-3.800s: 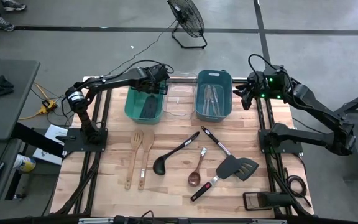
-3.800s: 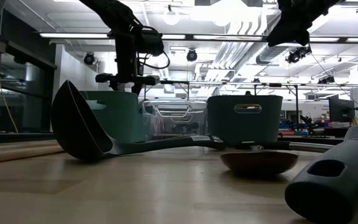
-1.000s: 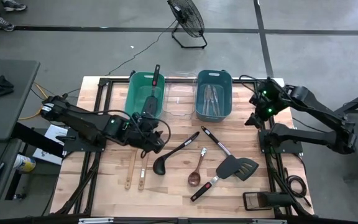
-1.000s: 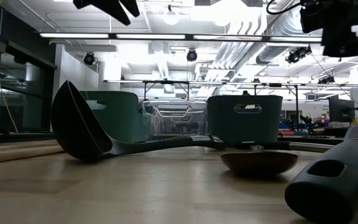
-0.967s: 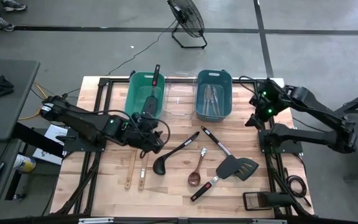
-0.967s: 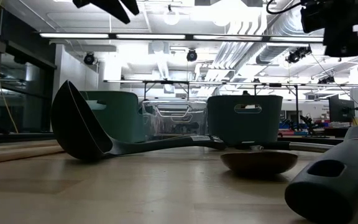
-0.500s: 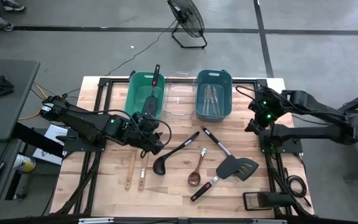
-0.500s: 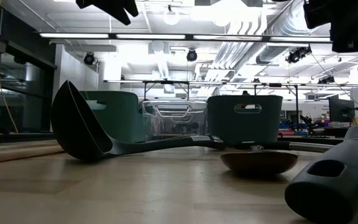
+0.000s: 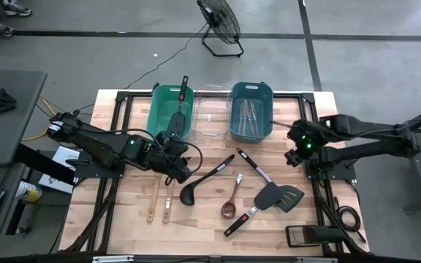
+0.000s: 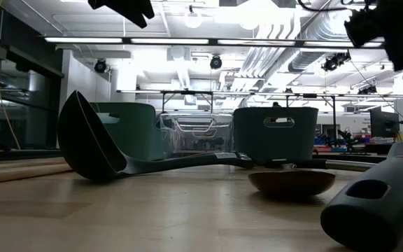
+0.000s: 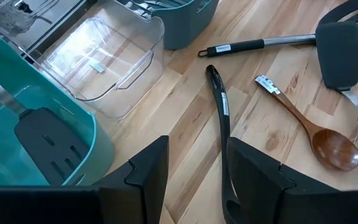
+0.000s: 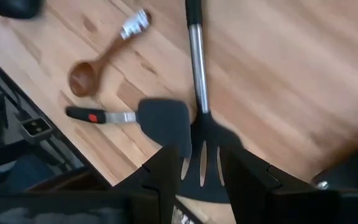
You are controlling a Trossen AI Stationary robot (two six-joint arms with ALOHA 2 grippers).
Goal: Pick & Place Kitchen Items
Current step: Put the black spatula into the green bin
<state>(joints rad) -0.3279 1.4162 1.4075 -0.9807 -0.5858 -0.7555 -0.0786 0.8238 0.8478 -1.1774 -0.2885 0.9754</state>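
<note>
— Rightward, what had shifted?
— Since the earlier look, the right arm had swung away from the blue bin (image 9: 251, 109) and out over the worktop (image 9: 298, 219). The left arm had moved from over the green bin (image 9: 158, 120) to above the wooden utensils.
— And the bins?
— Green, clear (image 9: 212, 120) and blue stood in a row at the far edge. A black spatula (image 9: 179, 117) lay in the green one, its handle over the rim.
— The tools?
— The right tool (image 9: 291, 157) hung near the slotted spatula (image 9: 283, 196), fingers parted, holding nothing. The left tool (image 9: 180, 169) sat over the wooden utensils (image 9: 159, 191), also parted and empty.
— Loose pieces?
— The ladle (image 9: 207, 179), the red-handled spatula (image 9: 248, 214) and the small wooden spoon (image 9: 231, 202) lay mid-worktop.
</note>
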